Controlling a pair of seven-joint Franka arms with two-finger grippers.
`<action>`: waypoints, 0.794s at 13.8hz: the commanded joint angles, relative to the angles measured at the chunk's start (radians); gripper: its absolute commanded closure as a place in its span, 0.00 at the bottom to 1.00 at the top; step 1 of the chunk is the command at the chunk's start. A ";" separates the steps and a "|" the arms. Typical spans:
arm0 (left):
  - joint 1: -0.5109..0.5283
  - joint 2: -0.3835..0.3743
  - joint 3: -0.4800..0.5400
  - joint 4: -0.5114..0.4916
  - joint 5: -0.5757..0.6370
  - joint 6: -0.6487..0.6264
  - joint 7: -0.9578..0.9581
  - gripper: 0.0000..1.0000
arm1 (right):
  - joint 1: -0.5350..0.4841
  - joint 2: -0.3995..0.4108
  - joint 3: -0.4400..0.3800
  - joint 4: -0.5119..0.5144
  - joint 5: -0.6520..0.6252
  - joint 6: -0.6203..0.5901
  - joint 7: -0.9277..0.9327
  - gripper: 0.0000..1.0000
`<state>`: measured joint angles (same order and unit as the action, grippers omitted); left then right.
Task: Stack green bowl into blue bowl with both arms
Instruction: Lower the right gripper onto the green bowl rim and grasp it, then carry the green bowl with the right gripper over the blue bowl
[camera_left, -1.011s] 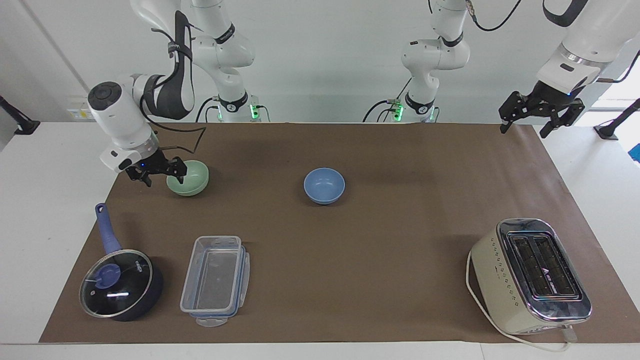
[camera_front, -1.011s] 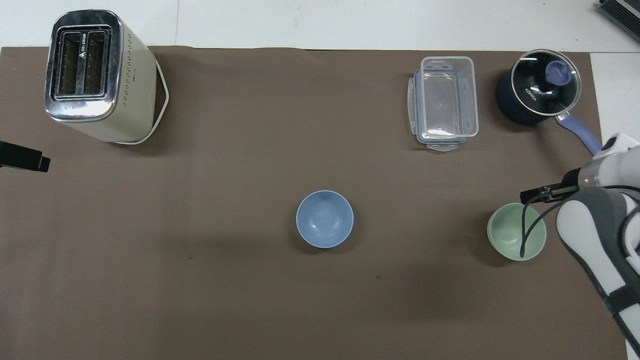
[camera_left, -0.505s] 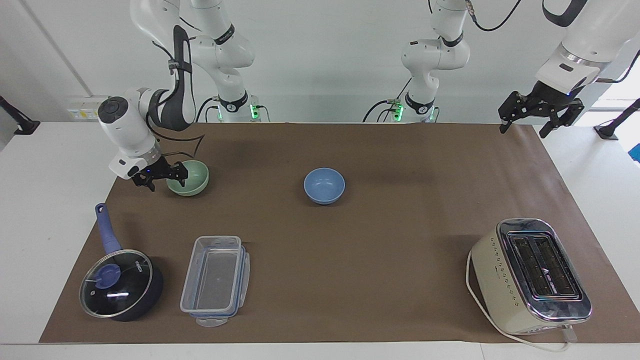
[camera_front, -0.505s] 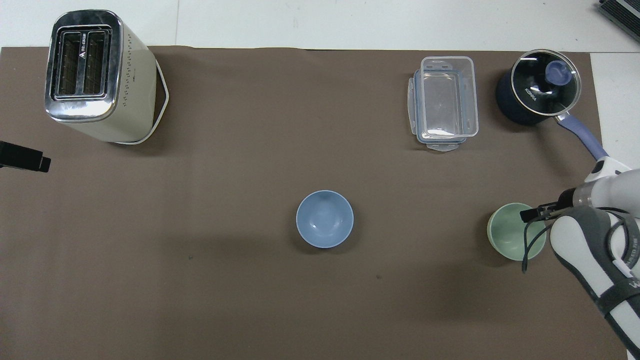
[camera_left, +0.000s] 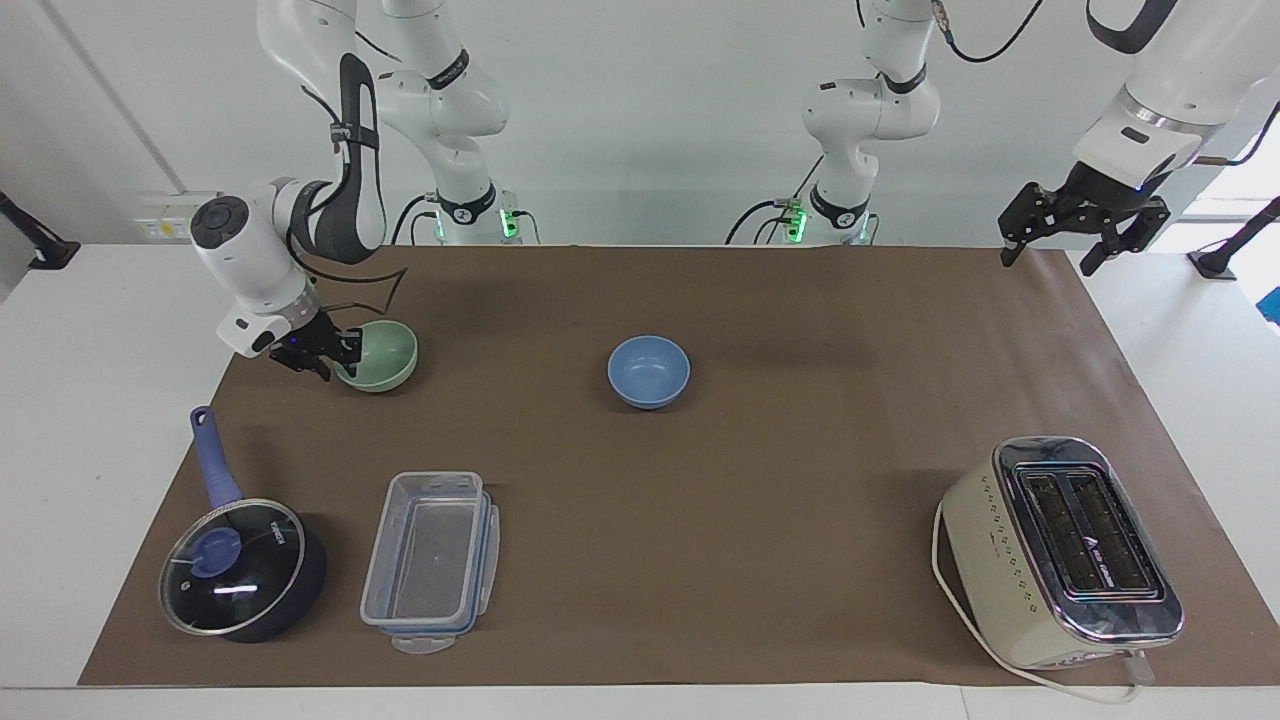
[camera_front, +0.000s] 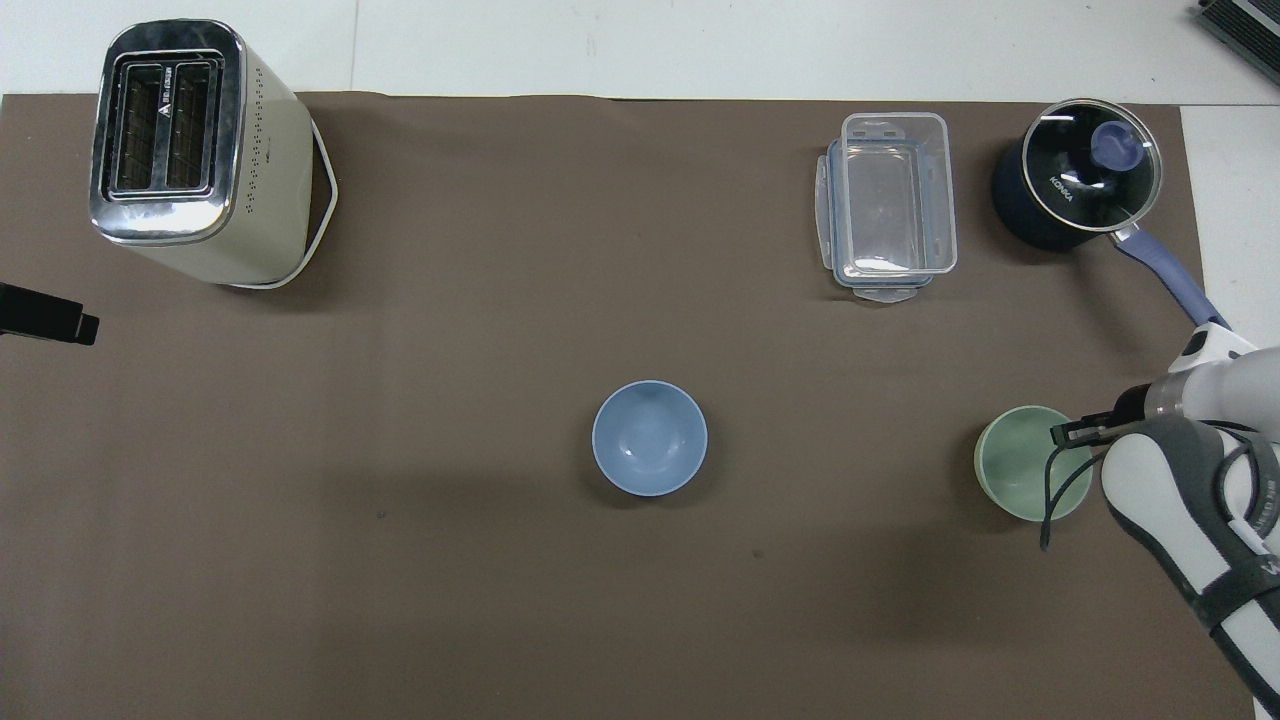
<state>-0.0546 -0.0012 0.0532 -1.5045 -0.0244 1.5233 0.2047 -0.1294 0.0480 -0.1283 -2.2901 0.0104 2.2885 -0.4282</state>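
Observation:
The pale green bowl sits on the brown mat toward the right arm's end of the table. My right gripper is down at the bowl's rim on the side toward that end, with its fingers still closing on the rim. The bowl rests on the mat. The blue bowl stands empty and upright near the middle of the mat. My left gripper waits open in the air over the mat's corner at the left arm's end.
A cream toaster stands farther from the robots at the left arm's end. A clear lidded container and a dark-blue pot with a glass lid lie farther out than the green bowl.
My right gripper has settled in at the green bowl's rim and its fingers are closing from wide apart toward the rim. The left arm and both bowls have stayed put.

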 joint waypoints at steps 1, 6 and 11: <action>0.012 -0.011 -0.007 0.000 0.015 -0.017 0.002 0.00 | -0.010 -0.013 0.007 -0.005 0.020 -0.014 -0.024 1.00; 0.012 -0.011 -0.007 0.000 0.015 -0.017 0.002 0.00 | 0.020 -0.033 0.025 0.217 0.028 -0.288 -0.044 1.00; 0.012 -0.011 -0.007 0.000 0.015 -0.017 0.002 0.00 | 0.106 -0.027 0.079 0.342 0.143 -0.360 0.052 1.00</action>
<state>-0.0546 -0.0012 0.0532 -1.5045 -0.0244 1.5231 0.2046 -0.0406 0.0082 -0.0707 -1.9894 0.1201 1.9466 -0.4280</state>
